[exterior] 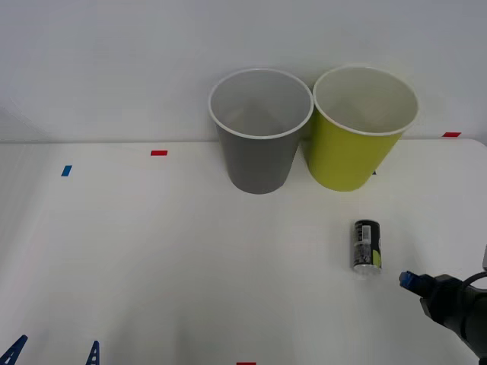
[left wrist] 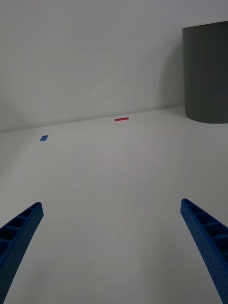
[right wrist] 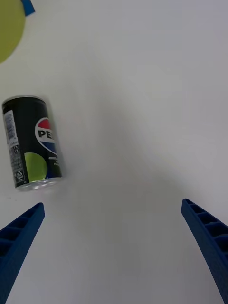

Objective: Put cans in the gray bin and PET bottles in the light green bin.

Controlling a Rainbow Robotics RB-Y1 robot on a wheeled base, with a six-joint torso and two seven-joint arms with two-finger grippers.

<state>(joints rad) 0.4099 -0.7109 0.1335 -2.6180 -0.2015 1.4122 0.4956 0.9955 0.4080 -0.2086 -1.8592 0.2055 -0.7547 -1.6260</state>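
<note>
A: Start on the left, taking the gray bin as the marker. What is there?

B: The left end effector (exterior: 53,352) is raised above the near edge of the white desk (exterior: 152,251), well to the left of the gray bin (exterior: 261,129) and nearer the robot. Its blue fingers (left wrist: 19,237) are spread wide with nothing between them. A blue tape mark (exterior: 66,170) and a red tape mark (exterior: 158,153) lie on the desk left of the bin.

A: And the gray bin itself?

B: Upright at the back of the desk against the wall. The light green bin (exterior: 358,129) stands just to its right, rims close together.

A: The can?

B: The can (exterior: 366,245) lies on its side on the desk, in front of and to the right of the gray bin, below the light green bin.

A: The right arm?

B: The right end effector (right wrist: 114,247) is farther right and nearer the robot than the can, apart from it, fingers spread wide, holding nothing.
</note>
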